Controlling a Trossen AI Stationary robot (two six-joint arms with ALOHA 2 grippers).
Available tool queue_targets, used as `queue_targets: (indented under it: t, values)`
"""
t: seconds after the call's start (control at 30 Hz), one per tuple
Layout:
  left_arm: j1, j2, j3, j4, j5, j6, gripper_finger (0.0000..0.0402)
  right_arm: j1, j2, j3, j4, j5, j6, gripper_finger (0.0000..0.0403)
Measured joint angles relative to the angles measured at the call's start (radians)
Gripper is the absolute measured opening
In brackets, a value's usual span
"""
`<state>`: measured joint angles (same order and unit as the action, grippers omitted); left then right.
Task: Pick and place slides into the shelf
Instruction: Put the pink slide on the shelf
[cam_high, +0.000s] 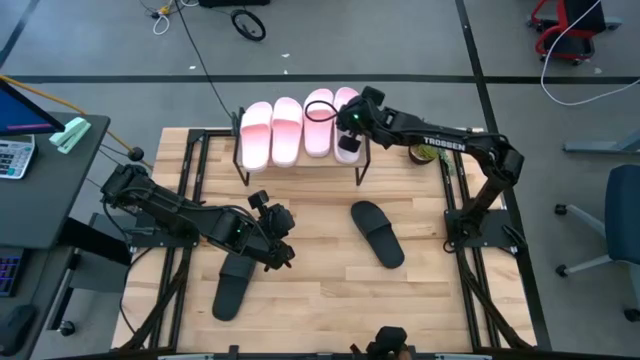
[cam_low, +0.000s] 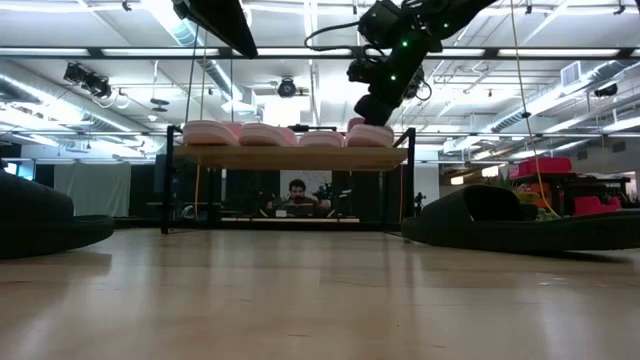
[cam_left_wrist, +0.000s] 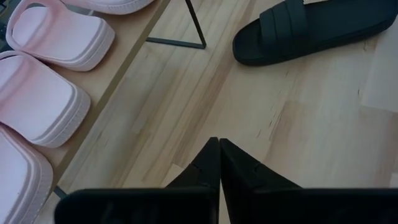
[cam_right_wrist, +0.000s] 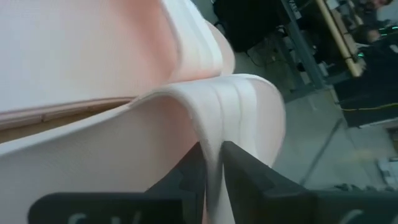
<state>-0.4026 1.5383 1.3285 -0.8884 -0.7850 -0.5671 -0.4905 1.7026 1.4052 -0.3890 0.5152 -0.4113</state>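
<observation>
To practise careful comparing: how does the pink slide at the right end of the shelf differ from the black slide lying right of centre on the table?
Colour: the pink slide is light pink; the black slide is black.
Place: the pink slide lies on the shelf; the black slide lies on the table.
Contact: the right gripper has the pink slide's strap between its fingers; no gripper touches the black slide.
Shared: both are open-toe, with a wide strap.

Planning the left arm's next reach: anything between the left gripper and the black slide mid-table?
Nothing: in the high view, only bare tabletop separates the left gripper from the black slide. The left wrist view shows the same.
</observation>
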Motion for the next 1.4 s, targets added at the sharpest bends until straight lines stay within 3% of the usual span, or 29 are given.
queue_targets:
  t: [0.2, 0.43, 0.67, 0.9, 1.1, 1.4]
  values:
    - [0.000, 0.000, 0.000, 0.001, 0.000, -0.017, 0.0004, 0.029, -0.035, 0.000, -0.067, 0.016, 0.040, 0.0062]
    - [-0.005, 0.000, 0.000, 0.000, 0.000, -0.046, 0.0029, 0.051, -0.074, -0.001, -0.122, 0.014, 0.055, 0.0064]
    - [-0.008, 0.000, 0.000, 0.000, 0.000, -0.050, 0.0023, 0.055, -0.084, -0.001, -0.152, -0.065, 0.116, 0.0065]
    - [-0.008, 0.000, 0.000, 0.000, 0.000, -0.051, 0.0006, 0.054, -0.085, 0.000, -0.164, -0.080, 0.137, 0.0105]
    - [-0.008, 0.000, 0.000, 0.000, 0.000, -0.058, 0.0018, 0.046, -0.085, 0.000, -0.164, -0.138, 0.175, 0.0142]
    - [-0.008, 0.000, 0.000, 0.000, 0.000, -0.076, 0.0016, 0.040, -0.085, 0.000, -0.164, -0.162, 0.174, 0.0144]
